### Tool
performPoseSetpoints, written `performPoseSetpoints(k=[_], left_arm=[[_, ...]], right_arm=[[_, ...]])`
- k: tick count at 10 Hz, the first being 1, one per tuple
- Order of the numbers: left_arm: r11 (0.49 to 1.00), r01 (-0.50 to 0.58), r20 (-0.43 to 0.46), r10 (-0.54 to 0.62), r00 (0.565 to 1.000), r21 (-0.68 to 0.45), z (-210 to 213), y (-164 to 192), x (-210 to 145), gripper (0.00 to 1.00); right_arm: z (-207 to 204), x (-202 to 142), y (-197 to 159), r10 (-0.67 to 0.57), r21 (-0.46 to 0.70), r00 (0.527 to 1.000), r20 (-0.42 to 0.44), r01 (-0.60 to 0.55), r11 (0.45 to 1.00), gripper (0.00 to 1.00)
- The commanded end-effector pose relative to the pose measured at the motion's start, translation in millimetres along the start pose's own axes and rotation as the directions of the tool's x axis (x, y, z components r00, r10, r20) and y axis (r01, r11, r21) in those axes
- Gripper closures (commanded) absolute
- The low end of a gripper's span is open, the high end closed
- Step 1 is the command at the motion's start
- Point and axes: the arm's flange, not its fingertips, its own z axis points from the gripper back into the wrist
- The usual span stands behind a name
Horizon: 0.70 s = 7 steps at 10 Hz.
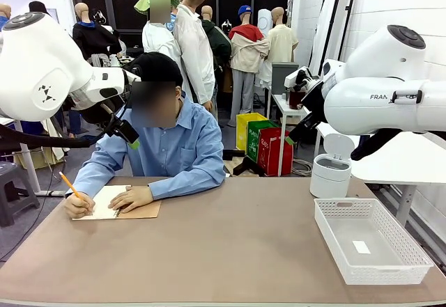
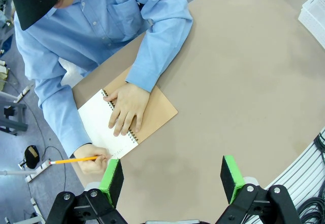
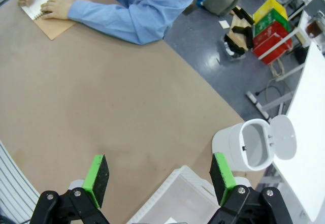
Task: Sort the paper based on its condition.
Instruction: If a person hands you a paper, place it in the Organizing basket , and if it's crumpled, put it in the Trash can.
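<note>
The paper is in the white mesh basket. A person in a blue shirt writes with a pencil (image 1: 68,184) on the white page of a spiral notebook (image 1: 104,202) with a tan cover, holding it flat with the other hand (image 2: 127,107). My left gripper (image 2: 172,176) is open, high above the table near the notebook (image 2: 96,117), with nothing between its green pads. In the front view it (image 1: 129,134) hangs in front of the person's shoulder. My right gripper (image 3: 161,176) is open and holds nothing, raised over the table's right part (image 1: 298,127).
A white mesh basket (image 1: 411,258) stands at the table's right front with a tiny white scrap (image 1: 361,246) inside. Behind it sits a small white bin (image 1: 329,175) with its lid up, also seen in the right wrist view as the bin (image 3: 244,148).
</note>
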Motion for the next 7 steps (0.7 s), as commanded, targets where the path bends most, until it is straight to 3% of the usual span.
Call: performPoseSetpoints(k=[1, 7], left_arm=[[1.000, 0.006, 0.004, -0.006, 1.000, -0.004, 1.3, 0.2, 0.0, 0.00], [1.000, 0.006, 0.004, -0.006, 1.000, -0.004, 1.3, 0.2, 0.0, 0.00]], right_arm=[[1.2, 1.5, -0.5, 0.000, 0.004, 1.000, -0.007, 0.000, 1.000, 0.00], [1.2, 1.5, -0.5, 0.000, 0.004, 1.000, -0.007, 0.000, 1.000, 0.00]])
